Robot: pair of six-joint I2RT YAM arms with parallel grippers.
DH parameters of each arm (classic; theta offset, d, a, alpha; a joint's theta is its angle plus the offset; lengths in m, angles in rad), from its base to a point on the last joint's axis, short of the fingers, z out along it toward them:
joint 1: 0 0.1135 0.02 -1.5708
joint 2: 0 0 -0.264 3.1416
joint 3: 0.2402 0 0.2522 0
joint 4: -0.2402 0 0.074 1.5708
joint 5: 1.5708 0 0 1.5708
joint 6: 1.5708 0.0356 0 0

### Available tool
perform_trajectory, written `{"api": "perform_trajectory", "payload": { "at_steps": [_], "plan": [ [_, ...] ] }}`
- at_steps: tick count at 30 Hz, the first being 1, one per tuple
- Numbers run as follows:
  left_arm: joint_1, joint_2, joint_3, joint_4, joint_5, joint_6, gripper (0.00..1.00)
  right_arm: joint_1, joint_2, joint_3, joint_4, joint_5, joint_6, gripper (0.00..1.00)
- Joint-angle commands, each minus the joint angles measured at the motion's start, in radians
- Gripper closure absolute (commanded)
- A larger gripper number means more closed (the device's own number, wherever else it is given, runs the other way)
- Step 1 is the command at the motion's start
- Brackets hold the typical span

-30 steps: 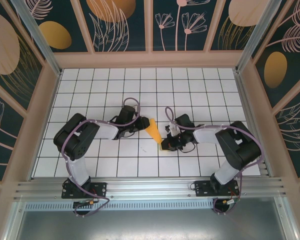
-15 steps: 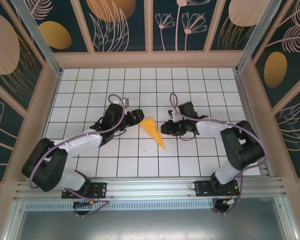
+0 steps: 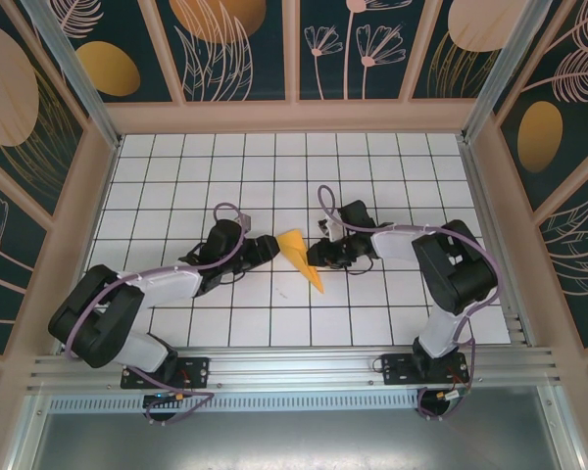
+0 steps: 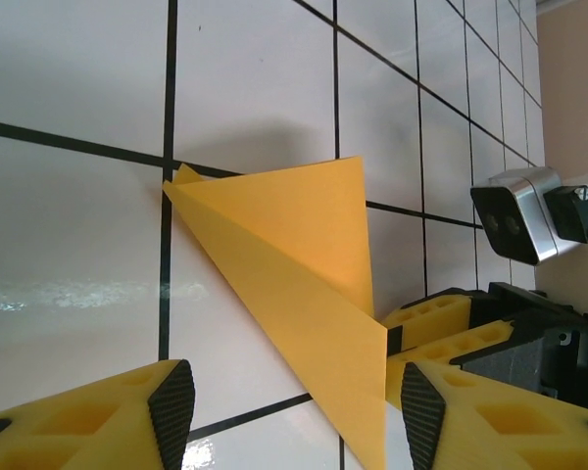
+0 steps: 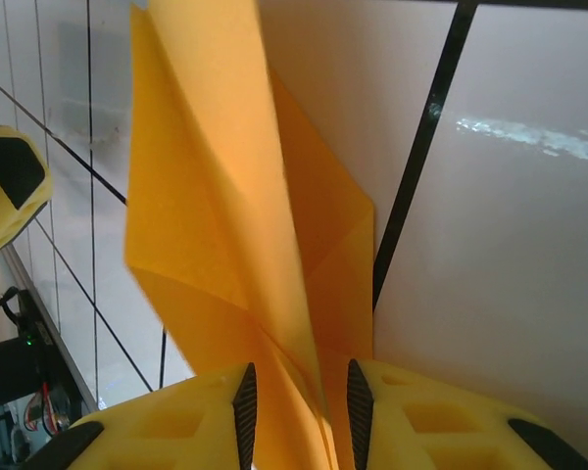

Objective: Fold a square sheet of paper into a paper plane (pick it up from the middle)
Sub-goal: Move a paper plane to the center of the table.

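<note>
two claws flanked the paper plane (image 3: pixel 302 257) on the tabletop (image 3: pixel 176 157). left claw (image 4: pixel 289 403) gaped apart; right claw (image 5: pixel 301 401) straddled its end, grip unclear.

The paper plane (image 4: pixel 304 245) runs off the left wrist view's bottom edge.

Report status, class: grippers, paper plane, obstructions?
Left gripper jaws open, paper plane beyond them. Right gripper jaws narrow around plane, grip unclear. Nothing blocking it.
</note>
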Motion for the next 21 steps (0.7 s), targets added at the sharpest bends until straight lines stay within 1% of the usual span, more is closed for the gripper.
{"api": "perform_trajectory", "payload": {
  "at_steps": [1, 8, 10, 14, 18, 21],
  "plan": [
    [0.002, 0.036, 0.020, 0.048, 0.038, -0.028, 0.39, 0.017, 0.014, 0.025, -0.014, -0.002, -0.030, 0.65],
    [0.002, 0.093, 0.043, 0.068, 0.048, -0.037, 0.38, 0.025, -0.039, 0.040, -0.037, 0.051, -0.039, 0.65],
    [0.001, 0.117, 0.051, 0.087, 0.060, -0.045, 0.38, 0.056, -0.021, 0.069, -0.083, 0.096, -0.053, 0.65],
    [0.001, 0.156, 0.058, 0.122, 0.069, -0.065, 0.39, 0.111, 0.009, 0.098, -0.102, 0.153, -0.052, 0.71],
    [0.001, 0.158, 0.056, 0.121, 0.046, -0.075, 0.42, 0.151, 0.022, 0.123, -0.110, 0.211, -0.029, 0.77],
    [0.001, 0.129, 0.036, 0.117, 0.005, -0.084, 0.45, 0.182, 0.025, 0.150, -0.133, 0.281, -0.017, 0.86]
  ]
}}
